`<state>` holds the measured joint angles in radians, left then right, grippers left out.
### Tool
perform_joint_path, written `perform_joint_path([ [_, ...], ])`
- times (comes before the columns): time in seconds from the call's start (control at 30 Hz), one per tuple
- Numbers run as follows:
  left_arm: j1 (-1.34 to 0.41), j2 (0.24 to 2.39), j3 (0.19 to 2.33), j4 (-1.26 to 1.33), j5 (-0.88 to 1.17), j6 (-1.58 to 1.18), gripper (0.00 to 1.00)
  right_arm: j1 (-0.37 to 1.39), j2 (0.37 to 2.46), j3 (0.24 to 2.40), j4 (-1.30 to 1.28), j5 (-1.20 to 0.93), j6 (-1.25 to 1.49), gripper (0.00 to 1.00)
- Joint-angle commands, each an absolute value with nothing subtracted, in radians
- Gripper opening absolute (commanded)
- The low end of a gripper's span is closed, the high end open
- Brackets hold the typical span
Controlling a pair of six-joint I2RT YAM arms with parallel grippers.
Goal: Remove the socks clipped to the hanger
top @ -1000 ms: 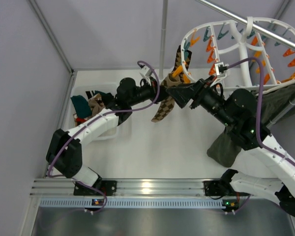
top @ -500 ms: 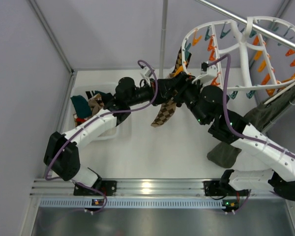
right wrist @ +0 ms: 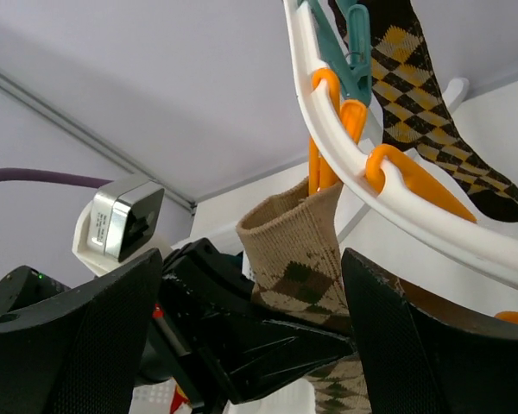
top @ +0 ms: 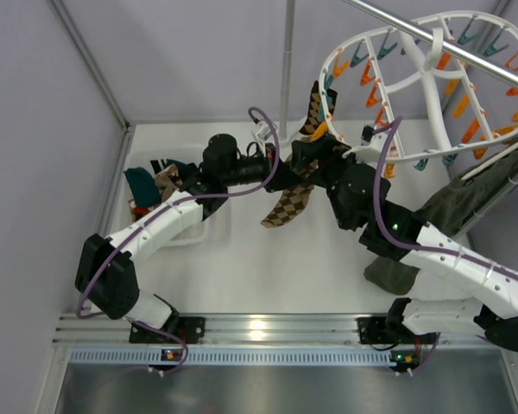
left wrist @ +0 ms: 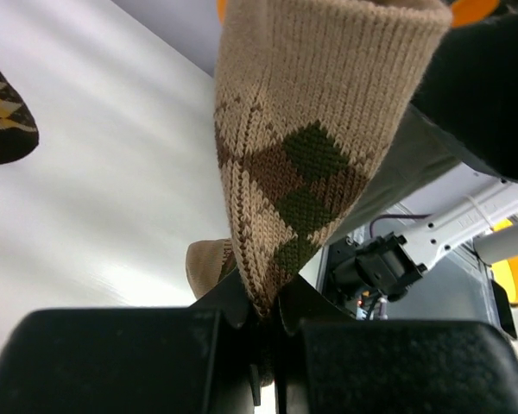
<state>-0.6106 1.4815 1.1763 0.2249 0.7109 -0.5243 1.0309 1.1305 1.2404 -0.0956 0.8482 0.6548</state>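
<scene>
A tan argyle sock (top: 289, 205) hangs from an orange clip (right wrist: 324, 129) on the white hanger (top: 332, 65). My left gripper (top: 281, 177) is shut on it just below the cuff; in the left wrist view the knit (left wrist: 302, 129) runs down into the shut jaws of the left gripper (left wrist: 268, 323). My right gripper (right wrist: 252, 259) is open, one finger on each side of the sock's cuff (right wrist: 302, 250), right below the clip. A dark brown-and-yellow argyle sock (top: 313, 108) hangs from a teal clip (right wrist: 350, 52) on the hanger's rim (right wrist: 414, 224).
A white bin (top: 209, 235) at the left holds several loose socks. A dark green garment (top: 432, 224) hangs at the right. A metal rail (top: 466, 53) crosses above the hanger. Many orange and teal clips dangle from the frame.
My right arm has turned and brought its open gripper down around the tan sock's cuff. The hanger has tipped up and to the right. The left gripper has kept its hold.
</scene>
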Motion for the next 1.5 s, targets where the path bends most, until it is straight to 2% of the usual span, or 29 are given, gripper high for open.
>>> perform_joint_path([
  [0.0, -0.612, 1.414, 1.212, 0.229, 0.810, -0.503, 0.00, 1.002, 1.091, 1.235, -0.034, 0.841, 0.661, 0.81],
  [0.27, -0.612, 1.399, 1.209, 0.222, 0.888, -0.491, 0.00, 0.914, 1.063, 1.175, 0.032, 0.712, 0.727, 0.81],
  [0.83, -0.623, 1.351, 1.195, 0.224, 0.945, -0.466, 0.00, 0.862, 1.164, 1.161, 0.064, 0.661, 0.948, 0.82],
  [1.03, -0.640, 1.330, 1.158, 0.221, 0.835, -0.416, 0.00, 0.861, 1.157, 1.103, 0.140, 0.663, 0.959, 0.83],
  [1.2, -0.664, 1.331, 1.163, 0.134, 0.645, -0.273, 0.00, 0.861, 1.184, 1.214, 0.042, 0.649, 0.833, 0.86],
  [1.33, -0.721, 1.354, 1.172, 0.127, 0.488, -0.187, 0.00, 0.859, 1.187, 1.264, -0.051, 0.643, 0.782, 0.91],
  [1.47, -0.749, 1.405, 1.204, 0.130, 0.448, -0.173, 0.00, 0.856, 1.138, 1.250, -0.093, 0.557, 0.758, 1.00],
])
